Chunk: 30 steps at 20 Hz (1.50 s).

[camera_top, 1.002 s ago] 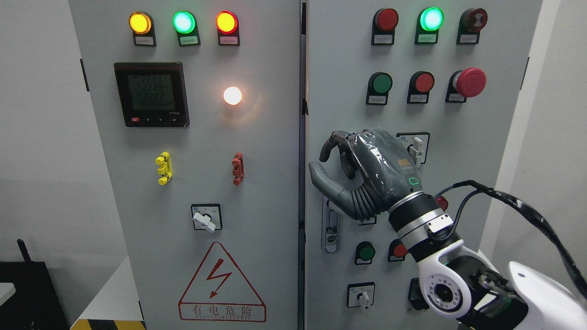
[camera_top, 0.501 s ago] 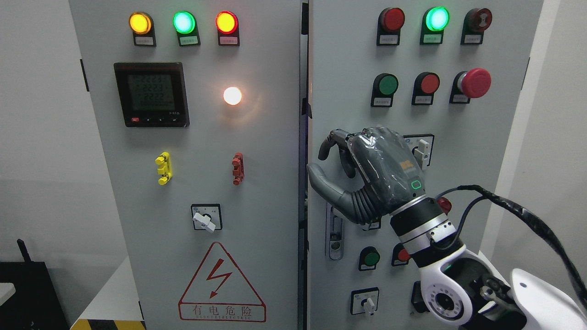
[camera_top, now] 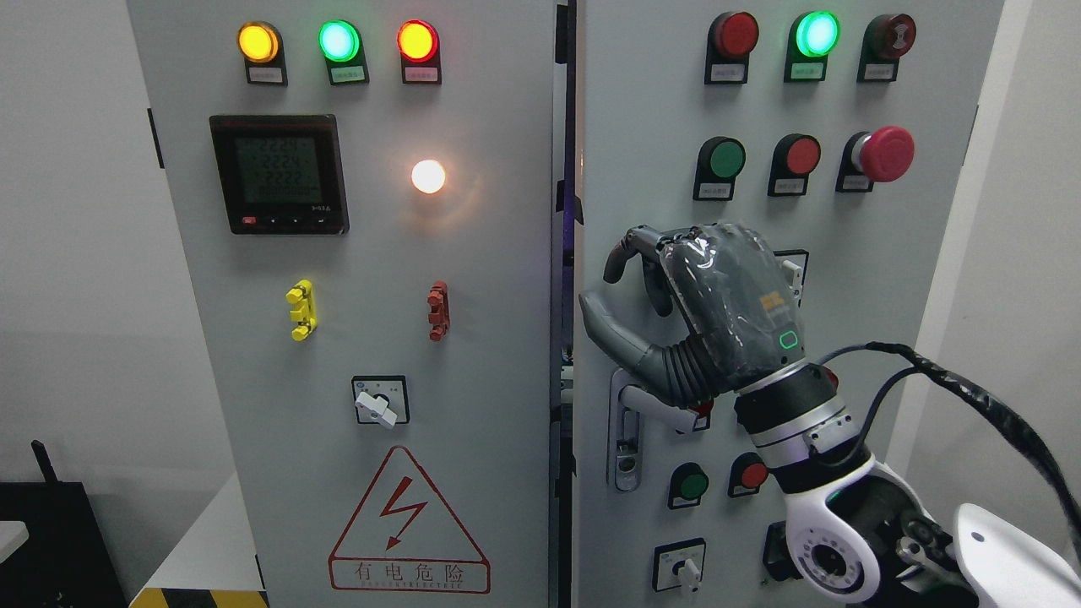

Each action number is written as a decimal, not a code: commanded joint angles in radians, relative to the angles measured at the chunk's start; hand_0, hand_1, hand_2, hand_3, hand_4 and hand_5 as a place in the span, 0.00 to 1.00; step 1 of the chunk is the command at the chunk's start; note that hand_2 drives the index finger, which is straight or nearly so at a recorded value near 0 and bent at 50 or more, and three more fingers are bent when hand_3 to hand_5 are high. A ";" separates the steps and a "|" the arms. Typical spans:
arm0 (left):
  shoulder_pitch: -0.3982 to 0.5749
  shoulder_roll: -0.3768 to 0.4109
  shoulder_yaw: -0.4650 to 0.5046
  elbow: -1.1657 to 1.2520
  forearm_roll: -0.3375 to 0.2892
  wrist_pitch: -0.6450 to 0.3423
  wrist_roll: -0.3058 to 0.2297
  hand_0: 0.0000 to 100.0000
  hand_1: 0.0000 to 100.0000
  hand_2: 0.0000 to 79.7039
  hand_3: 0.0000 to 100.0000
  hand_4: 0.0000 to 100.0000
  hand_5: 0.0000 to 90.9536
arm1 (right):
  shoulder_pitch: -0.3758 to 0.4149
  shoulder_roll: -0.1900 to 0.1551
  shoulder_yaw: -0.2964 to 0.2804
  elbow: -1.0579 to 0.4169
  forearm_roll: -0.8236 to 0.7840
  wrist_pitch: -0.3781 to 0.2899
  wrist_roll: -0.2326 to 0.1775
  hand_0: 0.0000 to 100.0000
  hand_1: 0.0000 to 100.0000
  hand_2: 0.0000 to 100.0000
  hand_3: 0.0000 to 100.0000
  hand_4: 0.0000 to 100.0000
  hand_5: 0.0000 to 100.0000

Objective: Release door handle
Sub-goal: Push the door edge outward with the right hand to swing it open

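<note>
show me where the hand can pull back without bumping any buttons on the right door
Bare panel lies left of the green button, above the right hand, by the door gap. Crowded: red mushroom button up right, small buttons and door handle below.

Industrial electrical room, control cabinet [camera_top: 380, 338], indicator lamps [camera_top: 338, 40]

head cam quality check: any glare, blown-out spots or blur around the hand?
Head view: sharp overall, even lighting. The white lamp on the left door is blown out with a halo; the top indicator lights clip slightly. Glossy wrap on the right hand shows small specular streaks. The gap between the doors is dark, interior unreadable.
</note>
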 commanded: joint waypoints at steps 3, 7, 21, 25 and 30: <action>-0.002 0.000 0.002 0.009 0.000 0.001 0.000 0.12 0.39 0.00 0.00 0.00 0.00 | 0.046 0.011 -0.091 -0.033 0.069 -0.029 -0.005 0.49 0.34 0.58 1.00 0.93 1.00; -0.002 0.000 0.002 0.009 0.000 0.001 0.000 0.12 0.39 0.00 0.00 0.00 0.00 | 0.095 0.014 -0.169 -0.052 0.107 -0.073 -0.011 0.49 0.34 0.59 1.00 0.93 1.00; -0.002 0.000 0.002 0.009 0.000 0.001 0.000 0.12 0.39 0.00 0.00 0.00 0.00 | 0.227 0.030 -0.387 -0.133 0.184 -0.188 -0.042 0.48 0.35 0.63 1.00 0.95 1.00; -0.003 0.000 0.002 0.009 0.000 0.001 0.000 0.12 0.39 0.00 0.00 0.00 0.00 | 0.281 0.030 -0.471 -0.160 0.207 -0.237 -0.043 0.48 0.35 0.63 1.00 0.95 1.00; -0.003 0.000 0.002 0.009 0.000 0.001 0.000 0.12 0.39 0.00 0.00 0.00 0.00 | 0.325 0.028 -0.538 -0.188 0.213 -0.269 -0.045 0.48 0.35 0.63 1.00 0.95 1.00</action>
